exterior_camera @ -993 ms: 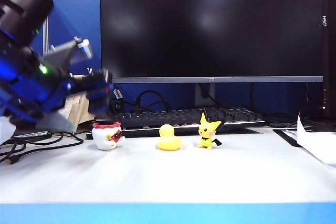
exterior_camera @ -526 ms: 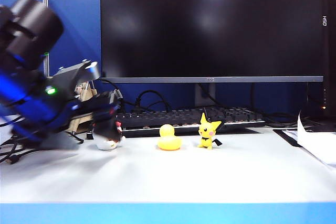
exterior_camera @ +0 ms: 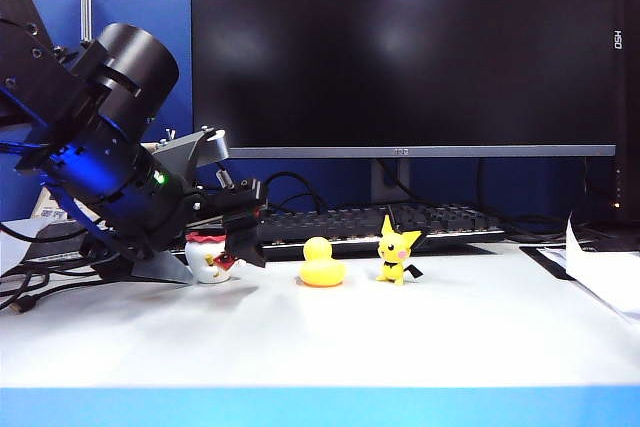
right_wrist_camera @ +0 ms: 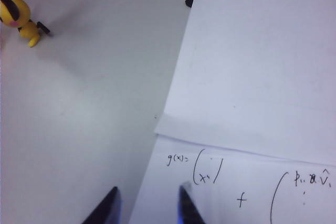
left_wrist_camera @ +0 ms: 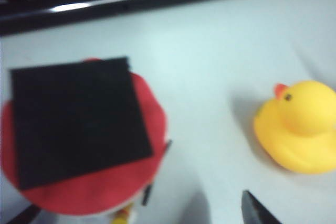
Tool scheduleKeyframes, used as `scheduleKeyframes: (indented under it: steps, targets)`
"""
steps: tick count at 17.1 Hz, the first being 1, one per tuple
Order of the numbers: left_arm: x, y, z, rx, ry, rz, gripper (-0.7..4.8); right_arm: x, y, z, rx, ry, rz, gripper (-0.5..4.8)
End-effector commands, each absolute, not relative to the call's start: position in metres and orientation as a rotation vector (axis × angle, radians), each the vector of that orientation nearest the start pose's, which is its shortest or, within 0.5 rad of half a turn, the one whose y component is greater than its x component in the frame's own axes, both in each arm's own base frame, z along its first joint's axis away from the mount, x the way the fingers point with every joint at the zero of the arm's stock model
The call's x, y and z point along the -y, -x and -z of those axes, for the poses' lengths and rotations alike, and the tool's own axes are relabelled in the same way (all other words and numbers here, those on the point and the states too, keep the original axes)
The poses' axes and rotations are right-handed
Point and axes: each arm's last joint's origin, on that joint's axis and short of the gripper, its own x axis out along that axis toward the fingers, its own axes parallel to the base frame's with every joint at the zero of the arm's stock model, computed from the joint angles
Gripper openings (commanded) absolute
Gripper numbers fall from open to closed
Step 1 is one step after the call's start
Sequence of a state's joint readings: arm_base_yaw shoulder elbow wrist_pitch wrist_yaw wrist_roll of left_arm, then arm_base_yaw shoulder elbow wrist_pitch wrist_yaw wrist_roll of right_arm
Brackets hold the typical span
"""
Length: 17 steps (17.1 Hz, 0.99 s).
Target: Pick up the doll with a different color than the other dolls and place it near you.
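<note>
The doll with a different color point(exterior_camera: 205, 258) is white with a red frilled cap and stands at the left of the row. The other dolls are a yellow duck point(exterior_camera: 322, 263) and a yellow pointy-eared figure point(exterior_camera: 398, 250). My left gripper point(exterior_camera: 233, 247) hangs low over the white doll, open, one dark finger in front of it. In the left wrist view the doll's red cap point(left_wrist_camera: 113, 190), with a black square on top, lies between the spread fingertips point(left_wrist_camera: 256, 212); the duck point(left_wrist_camera: 302, 127) sits apart. My right gripper point(right_wrist_camera: 147, 208) is open over paper, far from the pointy-eared figure point(right_wrist_camera: 18, 17).
A black keyboard point(exterior_camera: 400, 222) and a large dark monitor point(exterior_camera: 400, 47) stand right behind the dolls. Cables point(exterior_camera: 60, 272) lie at the left. Loose paper sheets point(exterior_camera: 605, 272) cover the right of the table, handwritten ones point(right_wrist_camera: 252, 129) under my right gripper.
My left arm has come down and moved right, from above and left of the white doll to straddling it. Its jaws stayed open. The white doll has shifted slightly right; the other dolls have not moved.
</note>
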<state>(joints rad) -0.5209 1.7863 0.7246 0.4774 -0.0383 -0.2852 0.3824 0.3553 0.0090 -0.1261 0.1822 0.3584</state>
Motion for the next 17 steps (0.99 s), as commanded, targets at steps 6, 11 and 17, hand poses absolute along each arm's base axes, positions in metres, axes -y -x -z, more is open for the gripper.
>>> scheduleKeyframes:
  steps: [6, 11, 17]
  targets:
    - [0.166, -0.296, -0.136, -0.507, 0.117, 0.353, 4.79, -0.036, -0.103, -0.125, -0.476, -0.226, -0.113, 1.44]
    - [0.169, -0.302, -0.125, -0.556, 0.104, 0.343, 4.79, -0.036, -0.103, -0.125, -0.476, -0.226, -0.113, 1.44]
    - [0.17, -0.305, -0.13, -0.495, 0.106, 0.33, 4.79, -0.036, -0.103, -0.125, -0.476, -0.226, -0.113, 1.44]
